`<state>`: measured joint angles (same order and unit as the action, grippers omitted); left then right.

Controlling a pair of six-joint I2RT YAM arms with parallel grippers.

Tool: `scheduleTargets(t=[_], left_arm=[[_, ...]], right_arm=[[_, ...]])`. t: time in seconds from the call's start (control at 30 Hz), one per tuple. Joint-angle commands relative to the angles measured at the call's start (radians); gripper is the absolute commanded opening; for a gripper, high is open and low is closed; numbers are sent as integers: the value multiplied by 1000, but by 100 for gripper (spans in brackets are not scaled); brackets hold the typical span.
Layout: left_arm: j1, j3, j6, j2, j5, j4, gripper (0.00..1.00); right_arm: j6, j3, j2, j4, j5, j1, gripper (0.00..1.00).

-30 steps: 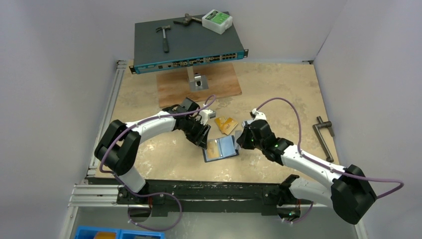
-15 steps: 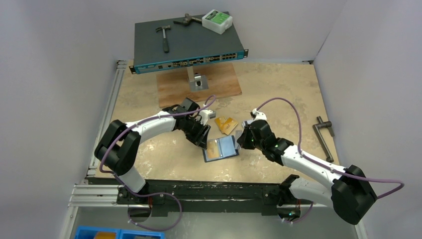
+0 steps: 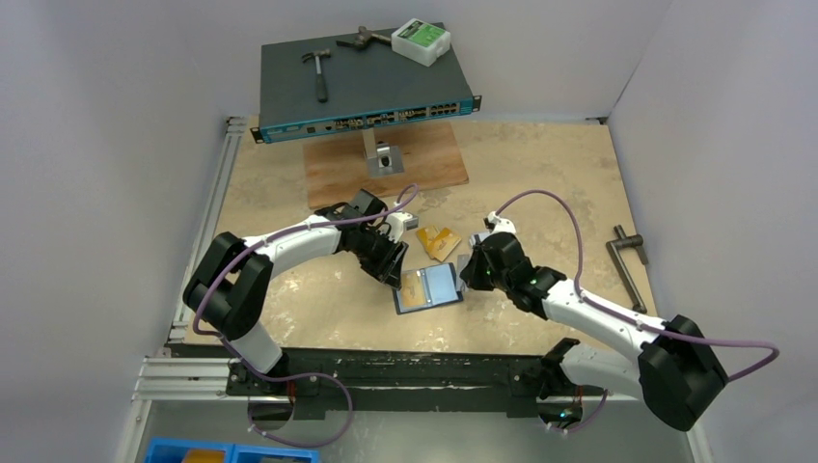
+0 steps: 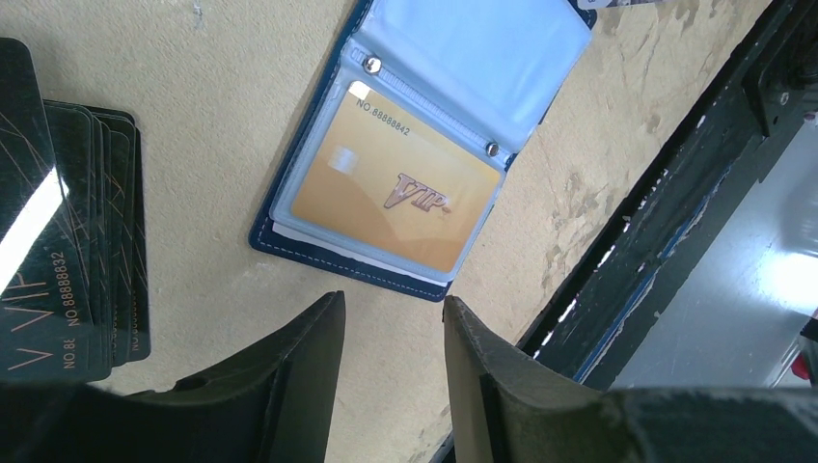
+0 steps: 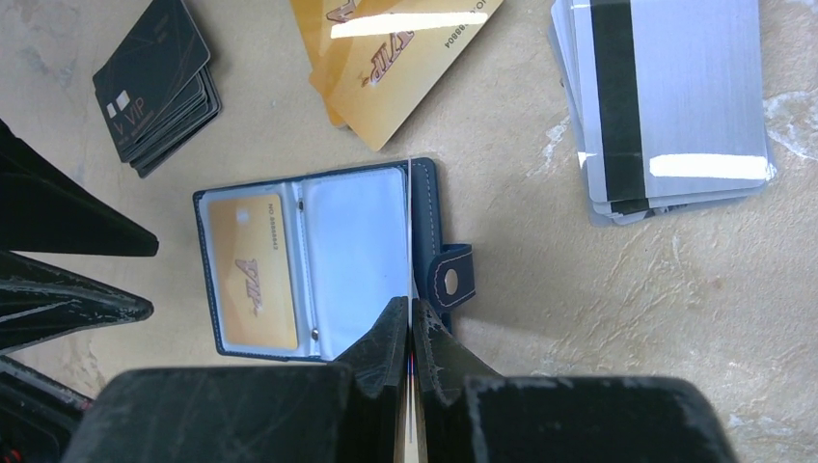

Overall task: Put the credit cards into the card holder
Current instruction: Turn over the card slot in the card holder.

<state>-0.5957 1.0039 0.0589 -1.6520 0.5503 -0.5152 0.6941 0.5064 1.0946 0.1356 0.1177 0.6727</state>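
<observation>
The card holder lies open on the table, navy outside and pale blue inside, with one gold card in its left sleeve. My right gripper is shut on a thin card seen edge-on, which stands over the holder's right edge beside the snap tab. My left gripper hangs open and empty just off the holder's left side. Loose credit cards lie around: a black stack, gold ones and silver-grey ones with a dark stripe.
A network switch at the back carries a hammer and a white box. A wooden board with a metal bracket lies before it. A metal handle rests at the right. A black rail runs along the front edge.
Almost nothing differs; the right arm has shifted very slightly while both grippers and the cards keep their places.
</observation>
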Motion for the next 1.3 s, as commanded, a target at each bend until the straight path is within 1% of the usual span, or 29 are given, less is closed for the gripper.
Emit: scheduleTargets(t=[0.0,0.23,0.7,1.07,1.27], left_arm=[[6,35,-19,6,28,1,41],[5,33,-19,11,32,1,41],[7,32,-19,13,35,3,41],[6,30,-19,13,39,3,41],[7,31,-19,13,41,3,41]], right_arm=[[-13,19,23,-51,4,-3,0],[-8,-1,37,-76,-2,-3,0],[-21,-11,36,-61,32,-4,0],[-17,-23,48,-80,13,-3,0],[-22,-29,51,-76,32,-3,0]])
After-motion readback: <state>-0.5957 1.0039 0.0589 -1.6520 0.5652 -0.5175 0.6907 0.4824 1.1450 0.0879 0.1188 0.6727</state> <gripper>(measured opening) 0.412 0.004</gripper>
